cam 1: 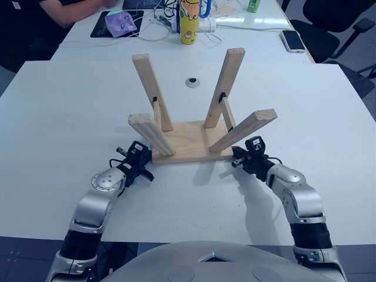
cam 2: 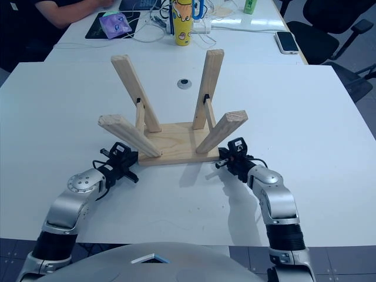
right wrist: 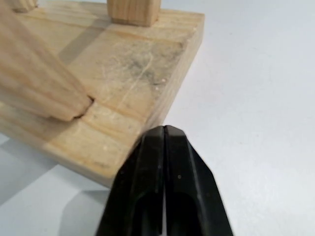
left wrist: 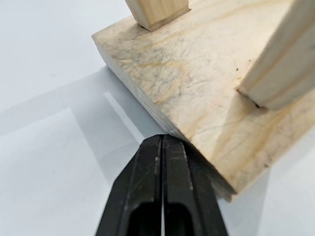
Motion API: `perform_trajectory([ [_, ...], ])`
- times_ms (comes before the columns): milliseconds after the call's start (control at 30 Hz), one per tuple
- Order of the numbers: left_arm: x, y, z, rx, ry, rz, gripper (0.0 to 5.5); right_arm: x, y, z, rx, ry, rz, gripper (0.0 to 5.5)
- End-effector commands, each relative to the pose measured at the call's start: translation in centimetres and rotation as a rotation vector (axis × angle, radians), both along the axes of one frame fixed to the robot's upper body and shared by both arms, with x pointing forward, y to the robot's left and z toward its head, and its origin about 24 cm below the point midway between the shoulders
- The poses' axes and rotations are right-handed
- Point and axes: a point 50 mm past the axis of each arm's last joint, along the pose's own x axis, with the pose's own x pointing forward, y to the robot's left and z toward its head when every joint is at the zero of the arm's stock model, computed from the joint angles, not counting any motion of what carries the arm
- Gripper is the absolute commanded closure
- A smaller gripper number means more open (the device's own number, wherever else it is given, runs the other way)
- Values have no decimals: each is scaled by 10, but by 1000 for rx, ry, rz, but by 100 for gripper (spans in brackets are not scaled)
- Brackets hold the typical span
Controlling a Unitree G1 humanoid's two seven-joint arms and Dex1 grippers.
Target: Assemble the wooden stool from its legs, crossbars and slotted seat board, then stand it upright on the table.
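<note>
While upturned, the stool [cam 1: 188, 144] lies between left gripper [cam 1: 148, 157] and right gripper [cam 1: 237, 159].

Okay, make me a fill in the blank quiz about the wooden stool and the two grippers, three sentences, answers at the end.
1. The seat board lies flat on the table with ____ legs pointing up.
2. The left gripper and the right gripper both have their fingers ____.
3. The left gripper is at the board's left end, and the right gripper is at its ____ end.
Missing words: four; shut; right.
</note>
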Motion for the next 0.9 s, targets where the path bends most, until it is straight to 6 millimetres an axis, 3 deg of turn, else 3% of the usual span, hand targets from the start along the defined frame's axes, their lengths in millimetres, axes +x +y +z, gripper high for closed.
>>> perform_trajectory([
  [33, -9, -67, 45, -429, -71, -325, 548, -12, 66, 40, 381, 3, 344, 550],
  [433, -8, -65, 89, -545, -119, -371, 548, -21, 62, 78, 501, 7, 367, 550],
  [700, -6, -53, 106, -524, -119, -420, 548, -24, 56, 108, 555, -28, 434, 550],
  [900, -7, -46, 111, -505, -109, -446, 548, -33, 64, 123, 641, -29, 538, 550],
])
